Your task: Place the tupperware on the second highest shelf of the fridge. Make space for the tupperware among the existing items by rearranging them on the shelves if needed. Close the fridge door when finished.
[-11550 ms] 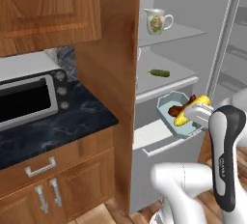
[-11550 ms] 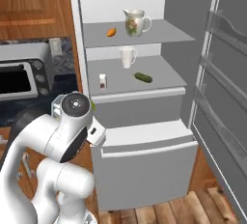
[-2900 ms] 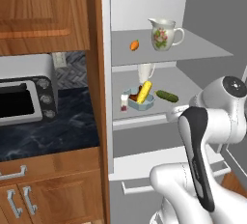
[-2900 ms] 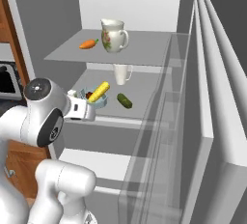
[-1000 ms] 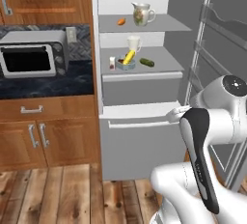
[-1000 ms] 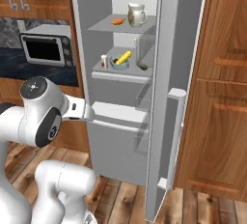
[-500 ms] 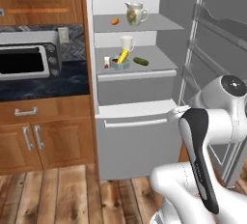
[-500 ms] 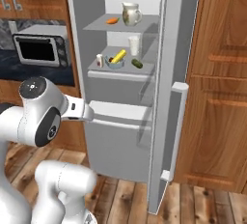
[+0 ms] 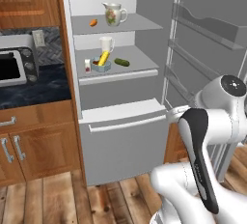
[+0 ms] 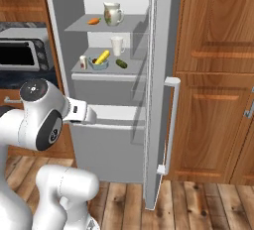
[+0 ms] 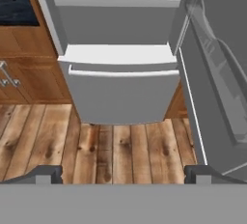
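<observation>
The fridge point(image 9: 120, 136) stands open. On its second highest shelf point(image 9: 120, 75) sits the tupperware point(image 9: 101, 64), a blue-grey tub with a yellow piece sticking out, also seen in the right base view point(image 10: 99, 61). Around it stand the tiny bottle point(image 9: 87, 65), the pale mug point(image 9: 106, 44) and the cucumber point(image 9: 121, 62). The floral jug point(image 9: 113, 14) and orange vegetable point(image 9: 93, 22) are on the top shelf. My gripper point(image 11: 123, 175) is open and holds nothing, low before the drawer point(image 11: 120, 95). The fridge door point(image 9: 212, 49) is swung wide.
A microwave point(image 9: 12, 68) rests on the dark counter left of the fridge, above wooden cabinets point(image 9: 29, 146). From the right base view the door handle point(image 10: 171, 125) faces tall wooden cabinets point(image 10: 218, 75). Wooden floor point(image 11: 120, 150) lies below the drawer.
The tupperware, once in my gripper, now rests on the second shelf and the hand has drawn back and down. Both base views shifted as the base moved; the fridge items kept their places.
</observation>
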Robot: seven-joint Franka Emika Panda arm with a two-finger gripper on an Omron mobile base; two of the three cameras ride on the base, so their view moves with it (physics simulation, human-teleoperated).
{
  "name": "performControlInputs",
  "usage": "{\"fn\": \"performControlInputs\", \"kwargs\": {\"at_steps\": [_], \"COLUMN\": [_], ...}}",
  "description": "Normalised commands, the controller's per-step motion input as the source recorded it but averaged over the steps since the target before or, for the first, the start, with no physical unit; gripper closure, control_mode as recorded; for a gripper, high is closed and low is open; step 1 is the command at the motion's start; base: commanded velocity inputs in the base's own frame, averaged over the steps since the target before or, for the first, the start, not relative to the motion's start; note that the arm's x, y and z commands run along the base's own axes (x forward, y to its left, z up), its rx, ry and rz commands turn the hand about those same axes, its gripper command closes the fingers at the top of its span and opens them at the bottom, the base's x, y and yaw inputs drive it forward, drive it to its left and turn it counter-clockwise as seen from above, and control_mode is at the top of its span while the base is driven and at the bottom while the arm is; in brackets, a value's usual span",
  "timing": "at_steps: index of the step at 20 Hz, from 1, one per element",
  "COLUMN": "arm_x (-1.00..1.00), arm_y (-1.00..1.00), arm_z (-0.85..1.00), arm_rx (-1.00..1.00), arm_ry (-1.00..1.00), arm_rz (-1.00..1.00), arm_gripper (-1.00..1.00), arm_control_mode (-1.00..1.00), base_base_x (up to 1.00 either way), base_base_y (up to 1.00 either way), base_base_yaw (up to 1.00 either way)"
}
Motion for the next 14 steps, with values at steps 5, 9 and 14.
{"fn": "performControlInputs", "kwargs": {"at_steps": [5, 9, 14], "arm_x": [0.00, 0.00, 0.00], "arm_y": [0.00, -0.16, -0.32], "arm_z": [0.00, 0.00, 0.00], "arm_rx": [0.00, 0.02, 0.03], "arm_ry": [-0.04, 0.00, 0.00], "arm_rz": [-0.05, 0.00, 0.00], "arm_gripper": [-1.00, -1.00, -1.00], "arm_control_mode": [-1.00, -1.00, -1.00], "base_base_x": [0.00, 0.00, 0.00], "base_base_y": [0.00, 0.00, 0.00], "base_base_yaw": [0.00, 0.00, 0.00]}}
